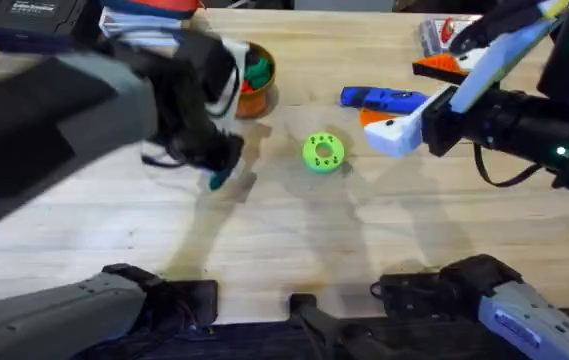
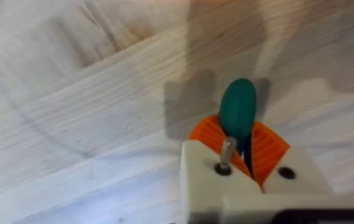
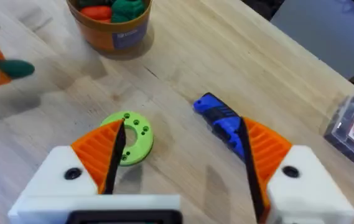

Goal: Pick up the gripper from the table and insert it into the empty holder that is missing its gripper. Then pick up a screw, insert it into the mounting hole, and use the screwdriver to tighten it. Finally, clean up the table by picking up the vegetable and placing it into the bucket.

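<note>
Left gripper (image 2: 244, 144) — pinching cucumber (image 2: 237, 109); carry level above tub (image 1: 255, 78), then release. Right gripper (image 3: 180, 149) — wide, idle.

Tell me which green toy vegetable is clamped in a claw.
The dark green cucumber, pinched between the left claw's orange pads above the table; the other green vegetable sits in the bucket.
</note>
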`<action>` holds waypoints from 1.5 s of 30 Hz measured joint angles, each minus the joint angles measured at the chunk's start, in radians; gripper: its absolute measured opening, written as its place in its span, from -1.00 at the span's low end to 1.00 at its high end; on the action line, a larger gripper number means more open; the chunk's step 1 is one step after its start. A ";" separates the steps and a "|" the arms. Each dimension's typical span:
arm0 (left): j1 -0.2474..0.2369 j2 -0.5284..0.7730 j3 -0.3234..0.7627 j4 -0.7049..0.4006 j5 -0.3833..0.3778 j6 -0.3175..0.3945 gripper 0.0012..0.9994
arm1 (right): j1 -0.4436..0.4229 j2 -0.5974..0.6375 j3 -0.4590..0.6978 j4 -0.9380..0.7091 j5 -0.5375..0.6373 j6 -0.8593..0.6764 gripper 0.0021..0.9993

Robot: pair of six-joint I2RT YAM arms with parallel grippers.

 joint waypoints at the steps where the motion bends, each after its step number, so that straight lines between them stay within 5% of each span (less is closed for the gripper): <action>1: 0.000 0.000 0.041 -0.034 0.000 0.000 -0.96 | 0.000 0.000 0.000 0.000 0.000 0.000 0.99; 5: 0.000 0.000 0.262 -0.109 -0.001 0.008 -0.96 | 0.000 0.000 0.000 0.000 0.000 0.000 0.99; 9: 0.000 -0.007 0.395 0.020 -0.051 0.021 -0.96 | 0.000 0.000 0.000 0.000 0.000 0.000 0.99; 14: 0.000 0.004 0.405 0.244 -0.097 0.025 -0.96 | 0.000 0.000 0.000 0.001 0.000 0.000 0.99; 25: 0.002 0.242 0.396 0.293 -0.204 0.006 -0.96 | 0.000 0.000 0.000 0.001 0.000 0.000 0.99; 27: 0.004 0.261 0.393 0.298 -0.211 -0.012 -0.66 | 0.000 0.000 0.000 0.001 0.000 0.000 0.99; 32: 0.004 0.255 0.391 0.307 -0.223 -0.036 0.86 | 0.000 0.000 0.000 0.001 0.000 0.000 0.99; 39: 0.004 0.169 0.410 0.196 -0.229 -0.045 0.97 | 0.000 0.000 0.000 0.000 0.000 0.000 0.99; 45: 0.004 -0.038 0.456 -0.003 -0.224 -0.026 0.97 | 0.000 -0.055 0.015 -0.058 0.000 0.060 0.99</action>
